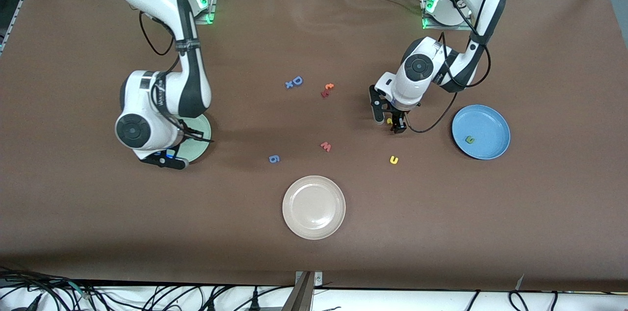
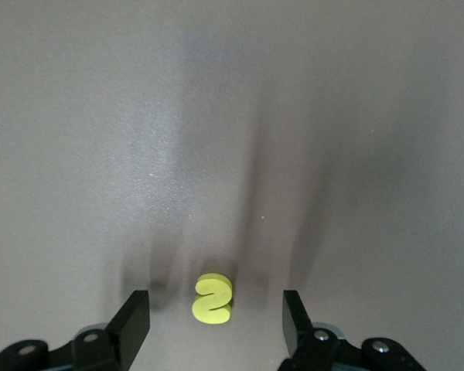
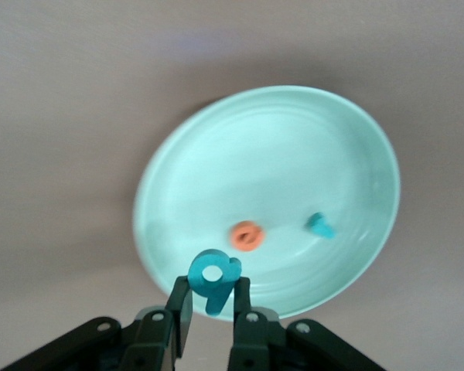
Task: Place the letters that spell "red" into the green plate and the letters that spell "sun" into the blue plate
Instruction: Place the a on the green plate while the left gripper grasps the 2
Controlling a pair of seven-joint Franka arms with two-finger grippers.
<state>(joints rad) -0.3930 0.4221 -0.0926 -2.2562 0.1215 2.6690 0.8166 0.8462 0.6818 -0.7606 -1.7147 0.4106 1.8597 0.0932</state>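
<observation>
Partly hidden under its arm, right hand (image 3: 211, 297) clamps teal "d" (image 3: 213, 278); left hand (image 2: 214, 325) gapes around yellow "s" (image 2: 212, 298).

Bright, even overhead light; soft shadows streak the matte brown worktop (image 1: 441, 232); the round pale mint-green plate (image 3: 216, 154) looks slightly blurred.

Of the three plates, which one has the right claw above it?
The green plate, at the right arm's end of the table. The right claw hangs over it gripping the teal "d"; the blue plate and beige plate have no claw above.
</observation>
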